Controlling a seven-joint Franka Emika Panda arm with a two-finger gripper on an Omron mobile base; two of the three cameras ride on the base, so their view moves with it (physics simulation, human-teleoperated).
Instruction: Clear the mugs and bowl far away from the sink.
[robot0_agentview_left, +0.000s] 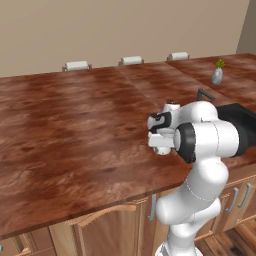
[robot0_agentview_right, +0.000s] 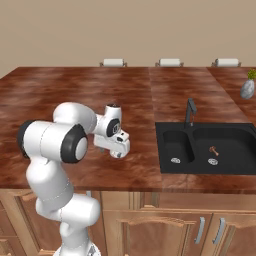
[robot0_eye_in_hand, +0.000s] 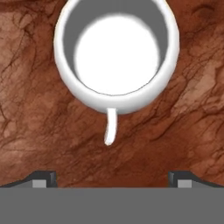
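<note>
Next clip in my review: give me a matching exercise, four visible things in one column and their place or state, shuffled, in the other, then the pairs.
Things:
1. plain white handled mug
2. small grey vase with a green sprig
3. black rectangular two-basin sink
4. two-finger tool

Place or state:
A. set into the brown wooden counter, slim dark faucet behind it
B. open, above the counter, nothing between its tips
C. upright on the counter, seen from above, handle toward the tool
D. far right of the counter, beyond the sink

Pairs: 1-C, 2-D, 3-A, 4-B
</note>
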